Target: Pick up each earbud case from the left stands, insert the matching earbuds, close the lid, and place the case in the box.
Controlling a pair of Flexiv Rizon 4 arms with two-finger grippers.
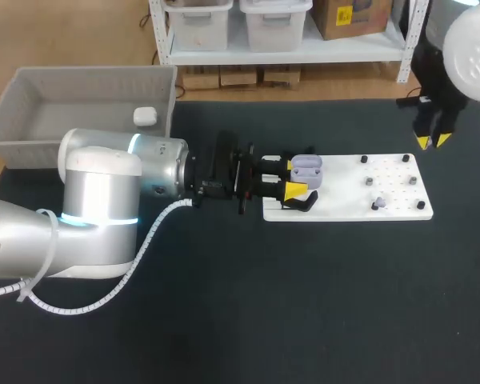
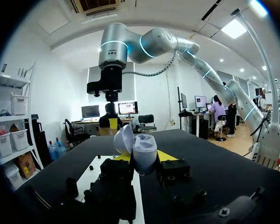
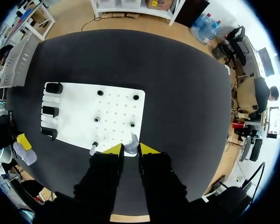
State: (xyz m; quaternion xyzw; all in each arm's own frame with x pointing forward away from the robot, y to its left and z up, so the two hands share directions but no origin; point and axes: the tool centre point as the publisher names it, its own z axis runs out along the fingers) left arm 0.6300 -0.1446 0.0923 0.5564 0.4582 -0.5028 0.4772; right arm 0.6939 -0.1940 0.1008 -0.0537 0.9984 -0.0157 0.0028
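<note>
Your left pincer [image 1: 294, 178] is clamped on the lavender earbud case [image 1: 307, 170], which sits between its tips with the lid open. Your right pincer [image 1: 433, 142] hangs well apart from it, above the surface [image 1: 304, 304], with its tips slightly parted.

I see a black bench [image 1: 248, 304] with two things lying on it. A flat white board [image 1: 392, 210] with little holes and pegs lies right of the middle. A grey box [image 1: 80, 90] sits at the far left corner, well apart from the board.
</note>
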